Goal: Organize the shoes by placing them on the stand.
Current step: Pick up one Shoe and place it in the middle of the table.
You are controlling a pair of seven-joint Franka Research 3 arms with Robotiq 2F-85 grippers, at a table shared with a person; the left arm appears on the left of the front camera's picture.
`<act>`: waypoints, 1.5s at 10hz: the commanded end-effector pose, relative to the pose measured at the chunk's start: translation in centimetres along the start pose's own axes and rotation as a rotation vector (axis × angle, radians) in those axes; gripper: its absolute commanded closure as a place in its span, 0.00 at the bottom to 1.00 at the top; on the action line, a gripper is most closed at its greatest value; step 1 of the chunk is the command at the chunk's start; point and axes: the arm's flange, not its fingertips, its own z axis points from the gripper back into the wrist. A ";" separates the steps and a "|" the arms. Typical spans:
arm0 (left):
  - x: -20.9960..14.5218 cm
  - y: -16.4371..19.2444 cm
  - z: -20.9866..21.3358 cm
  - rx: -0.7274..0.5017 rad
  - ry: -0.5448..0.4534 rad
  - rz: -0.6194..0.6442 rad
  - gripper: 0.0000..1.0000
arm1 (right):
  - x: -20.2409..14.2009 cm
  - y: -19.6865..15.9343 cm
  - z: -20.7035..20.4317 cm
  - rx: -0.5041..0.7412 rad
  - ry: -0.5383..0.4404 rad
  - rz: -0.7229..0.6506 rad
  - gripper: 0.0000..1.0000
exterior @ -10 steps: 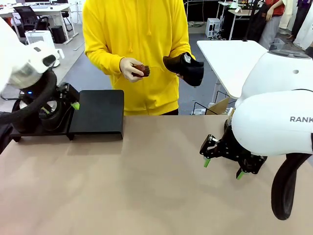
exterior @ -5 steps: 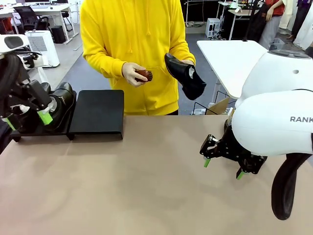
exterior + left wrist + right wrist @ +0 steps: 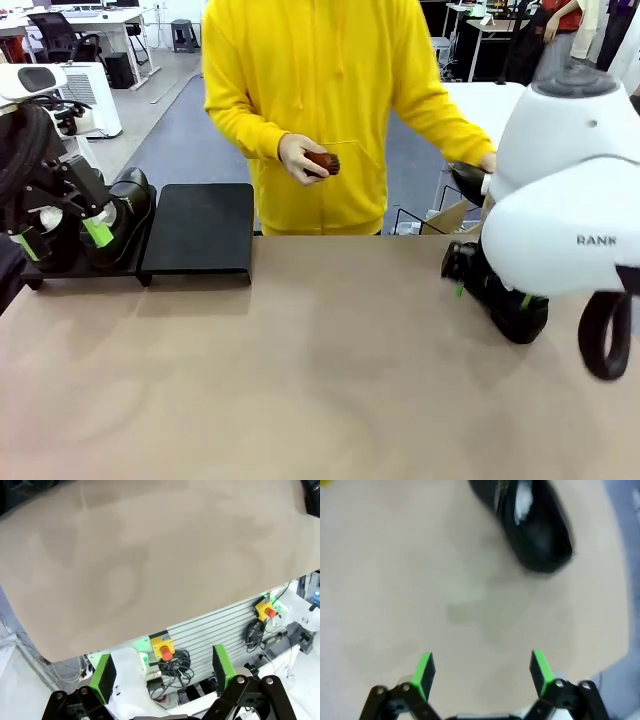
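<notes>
Shoes are partly sorted: two shoes sit at the stand's (image 3: 200,228) nine-o'clock end, a third shoe (image 3: 532,525) at the desk's (image 3: 300,380) three o'clock; left jaws and right jaws gape empty.

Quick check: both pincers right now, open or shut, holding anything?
Left pincer: open, holding nothing.
Right pincer: open, holding nothing; a shoe is ahead of it, untouched.

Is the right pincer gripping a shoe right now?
No, the right pincer is open and empty, and the black shoe lies well ahead of it, untouched.
</notes>
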 end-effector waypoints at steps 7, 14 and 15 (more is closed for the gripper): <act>-0.6 0.4 -0.2 0.002 -0.001 -0.015 0.00 | -5.6 -0.1 2.7 0.058 0.127 0.129 0.00; -0.6 0.4 -0.2 0.002 -0.001 -0.015 0.00 | -6.8 -0.2 2.5 0.042 0.159 0.145 0.00; -0.6 0.4 -0.2 0.002 -0.001 -0.015 0.00 | -6.8 -0.2 2.5 0.042 0.159 0.145 0.00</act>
